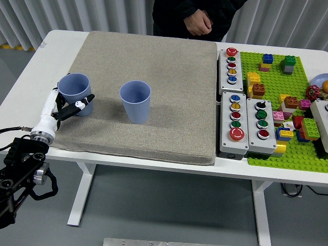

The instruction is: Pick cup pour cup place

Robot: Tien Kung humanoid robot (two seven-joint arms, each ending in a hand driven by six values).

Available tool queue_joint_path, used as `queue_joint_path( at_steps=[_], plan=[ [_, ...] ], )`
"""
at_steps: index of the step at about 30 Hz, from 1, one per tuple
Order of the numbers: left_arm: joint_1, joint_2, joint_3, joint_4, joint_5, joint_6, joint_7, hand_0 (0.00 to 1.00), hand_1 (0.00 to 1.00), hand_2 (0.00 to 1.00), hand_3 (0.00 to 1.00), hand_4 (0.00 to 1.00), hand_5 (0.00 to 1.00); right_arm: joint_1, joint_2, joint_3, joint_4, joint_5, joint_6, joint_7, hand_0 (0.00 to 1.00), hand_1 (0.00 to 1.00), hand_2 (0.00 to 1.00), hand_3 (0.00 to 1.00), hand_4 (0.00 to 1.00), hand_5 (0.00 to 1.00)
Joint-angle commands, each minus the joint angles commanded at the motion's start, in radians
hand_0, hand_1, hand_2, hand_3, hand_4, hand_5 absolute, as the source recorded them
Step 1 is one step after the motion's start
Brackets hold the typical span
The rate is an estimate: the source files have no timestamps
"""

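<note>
Two blue cups stand upright on a beige mat [154, 56]. The left cup [75, 92] is at the mat's left edge; the other cup [136, 101] stands near the mat's middle. My left hand [69, 107] comes in from the lower left, with its fingers curled around the left cup's lower part. The cup leans slightly left. My right arm is out of view.
A person stands at the far edge with a hand [200, 23] held at the body. Right of the mat are three grey button boxes [231, 64] [236, 123] [262, 125] and a green baseplate [287, 102] with several toy bricks.
</note>
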Motion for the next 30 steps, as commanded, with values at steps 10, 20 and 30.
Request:
queue_joint_path(
  at_steps=[10, 20, 30],
  plan=[
    [0.041, 0.010, -0.052, -0.052, 0.042, -0.020, 0.020, 0.782, 0.811, 0.998, 0.998, 0.998, 0.377, -0.005, 0.000, 0.000, 0.000, -0.003, 0.001, 0.000, 0.721, 0.687, 0.733, 0.694, 0.309, 0.293],
    [0.063, 0.022, -0.090, -0.077, 0.066, -0.030, 0.028, 0.853, 0.872, 0.998, 0.998, 0.998, 0.393, -0.013, 0.001, 0.004, 0.000, -0.011, 0.001, -0.002, 0.721, 0.687, 0.732, 0.694, 0.314, 0.288],
    [0.127, 0.014, -0.229, -0.197, 0.115, -0.026, 0.044, 0.892, 0.901, 0.998, 0.998, 0.998, 0.649, -0.013, 0.000, 0.006, 0.000, -0.010, 0.000, -0.001, 0.721, 0.687, 0.732, 0.694, 0.316, 0.289]
  ],
)
